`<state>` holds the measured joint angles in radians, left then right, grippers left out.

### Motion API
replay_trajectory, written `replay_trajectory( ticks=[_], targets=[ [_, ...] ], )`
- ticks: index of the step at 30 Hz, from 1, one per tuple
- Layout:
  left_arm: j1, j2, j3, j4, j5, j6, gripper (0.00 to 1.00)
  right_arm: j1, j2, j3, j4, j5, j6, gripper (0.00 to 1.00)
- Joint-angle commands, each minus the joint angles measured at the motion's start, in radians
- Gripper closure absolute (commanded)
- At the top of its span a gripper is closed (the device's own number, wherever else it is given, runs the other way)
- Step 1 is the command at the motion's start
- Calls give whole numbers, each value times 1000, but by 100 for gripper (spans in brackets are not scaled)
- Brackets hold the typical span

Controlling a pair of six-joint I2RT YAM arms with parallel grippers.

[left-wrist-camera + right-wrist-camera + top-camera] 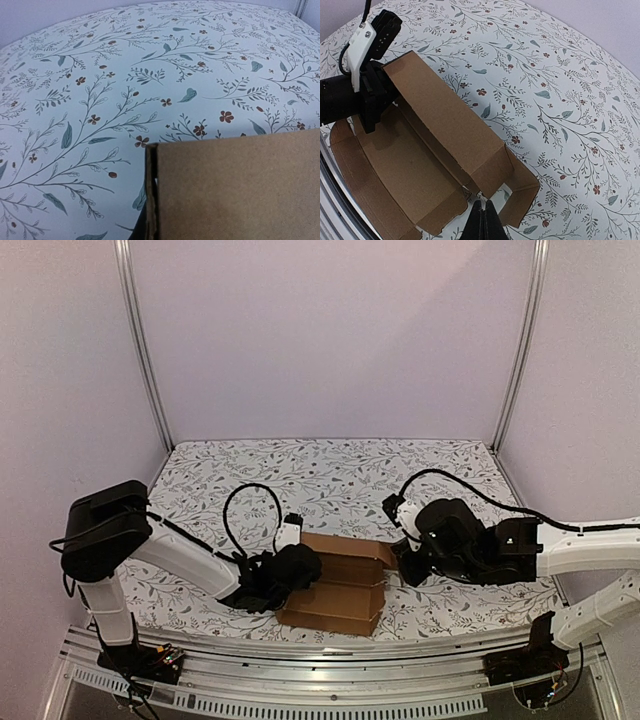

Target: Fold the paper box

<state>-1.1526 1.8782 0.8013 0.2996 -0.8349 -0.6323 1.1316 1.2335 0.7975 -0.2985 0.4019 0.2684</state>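
The paper box (335, 600) lies open on the floral cloth near the front edge, one long wall raised, end flaps loose. It fills the lower right of the left wrist view (240, 190). The right wrist view shows it from above (410, 170). My left gripper (298, 566) is at the box's left end, closed on its end wall; it shows in the right wrist view (370, 107). In the left wrist view only a dark sliver of one of its fingers (136, 227) shows beside the cardboard edge. My right gripper (483, 222) is shut and empty, just outside the loose right end flap (520, 192).
The floral tablecloth (330, 480) reaches back to the pale walls. Aluminium posts (145, 350) stand at the back corners and a metal rail (320, 670) runs along the front edge. A black cable (250, 500) loops over the left arm.
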Motion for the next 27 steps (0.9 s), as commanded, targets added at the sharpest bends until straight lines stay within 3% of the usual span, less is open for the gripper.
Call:
replay_trajectory(
  ticks=[1, 14, 27],
  targets=[
    [-38, -6, 44, -172, -69, -129, 100, -3, 34, -4, -38, 60, 50, 100],
    [-77, -8, 85, -297, -80, -230, 100, -53, 188, 42, 12, 46, 71, 100],
    [-82, -8, 89, -297, -34, -259, 100, -71, 335, 33, 226, -62, 159, 100]
  ],
)
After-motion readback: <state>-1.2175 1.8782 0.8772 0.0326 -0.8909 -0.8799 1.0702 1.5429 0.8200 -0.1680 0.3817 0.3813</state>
